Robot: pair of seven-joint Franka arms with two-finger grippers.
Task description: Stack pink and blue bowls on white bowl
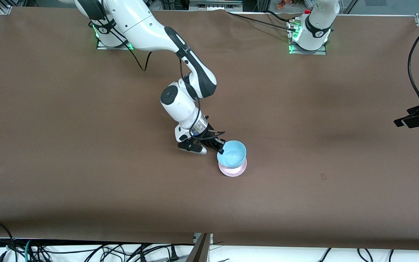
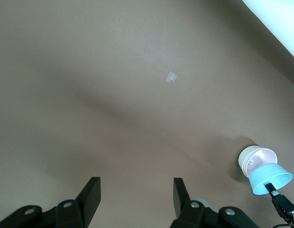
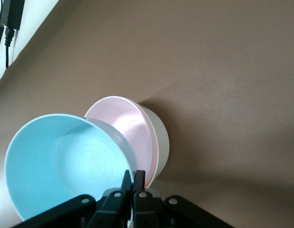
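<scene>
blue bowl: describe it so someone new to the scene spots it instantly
Follow the right arm from its base to the right gripper near mid-table; its jaws pinch the rim of the blue bowl. It hangs tilted over the pink bowl nested in the white bowl, the only sky-blue one.

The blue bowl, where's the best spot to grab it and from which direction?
Grip the blue bowl by its thin rim, one finger inside and one outside, coming from above on the edge toward the right arm's base. The right gripper is pinched there. The bowl is tilted over the pink bowl, which sits nested in the white bowl, so its flared wall is too wide to span.
</scene>
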